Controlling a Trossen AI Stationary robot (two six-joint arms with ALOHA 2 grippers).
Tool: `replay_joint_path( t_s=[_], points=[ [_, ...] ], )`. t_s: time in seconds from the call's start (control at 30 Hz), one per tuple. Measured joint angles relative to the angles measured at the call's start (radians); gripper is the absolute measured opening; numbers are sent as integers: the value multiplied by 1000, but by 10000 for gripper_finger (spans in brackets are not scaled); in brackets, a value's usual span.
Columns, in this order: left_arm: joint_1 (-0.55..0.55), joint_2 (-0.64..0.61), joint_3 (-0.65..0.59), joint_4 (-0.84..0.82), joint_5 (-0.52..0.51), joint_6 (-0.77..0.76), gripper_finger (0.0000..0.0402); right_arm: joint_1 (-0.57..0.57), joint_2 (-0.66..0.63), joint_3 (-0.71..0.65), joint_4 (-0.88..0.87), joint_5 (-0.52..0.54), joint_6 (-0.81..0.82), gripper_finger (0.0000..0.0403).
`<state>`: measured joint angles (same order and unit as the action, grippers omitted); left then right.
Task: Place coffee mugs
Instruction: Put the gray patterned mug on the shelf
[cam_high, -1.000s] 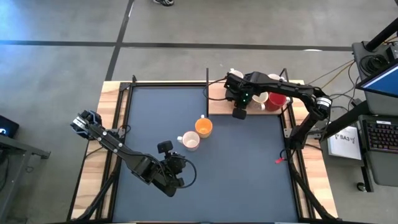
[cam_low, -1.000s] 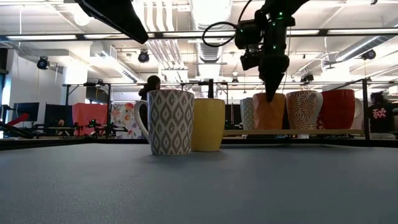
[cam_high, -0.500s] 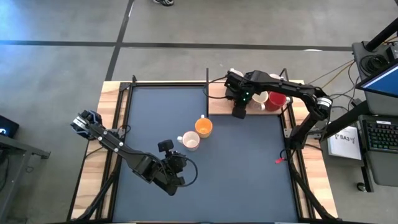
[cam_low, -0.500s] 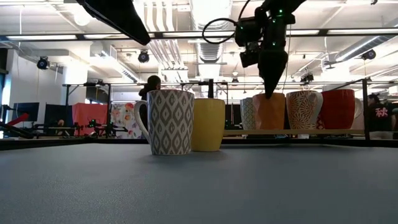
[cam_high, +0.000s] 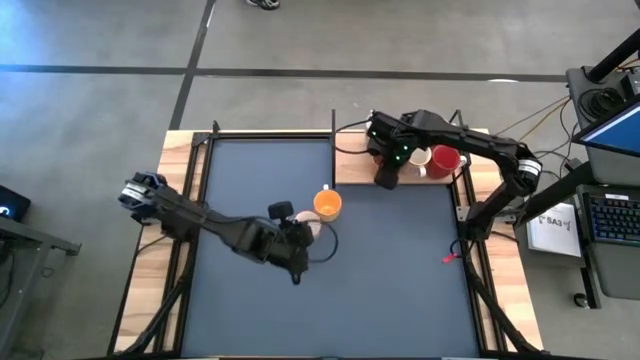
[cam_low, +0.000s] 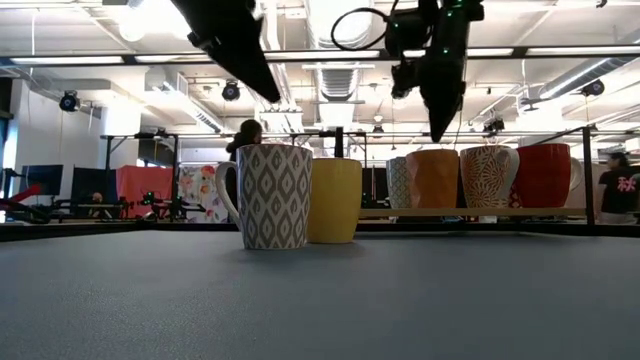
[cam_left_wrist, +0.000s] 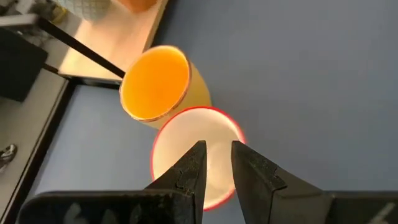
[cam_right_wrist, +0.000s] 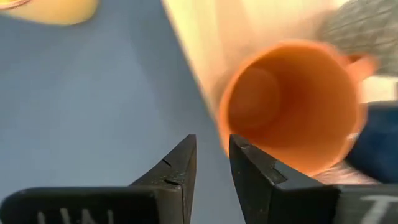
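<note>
a: table top (cam_high: 400, 260) reads as matt dark blue mat, faintly grainy up close. raised shelf (cam_high: 352, 160) is pale bare wood, unvarnished look.

b: agreed. yellow mug (cam_low: 334, 200) and orange-brown mug (cam_right_wrist: 292, 106) look like glazed ceramic, smooth, soft sheen. patterned mug (cam_low: 272, 196) the same, with a printed diamond surface.

a: left gripper (cam_left_wrist: 216, 163) fingers: matt black plastic.

both arms are dark, near-black, built of slim tubular links joined by chunkier rounded joints, with black cables looping loosely beside the wrists. the right gripper (cam_high: 385, 180) has small green lights glowing on its wrist housing. the left gripper (cam_left_wrist: 217, 168) ends in two matte black tapering fingers (cam_left_wrist: 189, 171) with flat angular facets, mounted on a broad black bar.
</note>
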<state>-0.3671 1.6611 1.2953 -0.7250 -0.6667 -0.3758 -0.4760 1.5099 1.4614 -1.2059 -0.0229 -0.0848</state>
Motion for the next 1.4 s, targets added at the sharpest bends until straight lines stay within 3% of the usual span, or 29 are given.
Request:
replay_joint_path(
  t_s=[0.3,0.63,1.07,1.3,1.4],
  points=[
    [89,0,-2,4,285,84,58,132,-51,-49,-12,-38,63,73],
    [151,50,-2,18,427,87,58,252,-121,-142,61,-29,112,88],
    [217,114,-2,35,450,111,56,262,-135,-201,137,-29,6,103],
    [224,123,-2,56,513,108,13,260,-135,-213,143,-28,-8,93],
    [226,122,-1,99,549,109,12,260,-135,-214,144,-28,-20,88]
  ],
)
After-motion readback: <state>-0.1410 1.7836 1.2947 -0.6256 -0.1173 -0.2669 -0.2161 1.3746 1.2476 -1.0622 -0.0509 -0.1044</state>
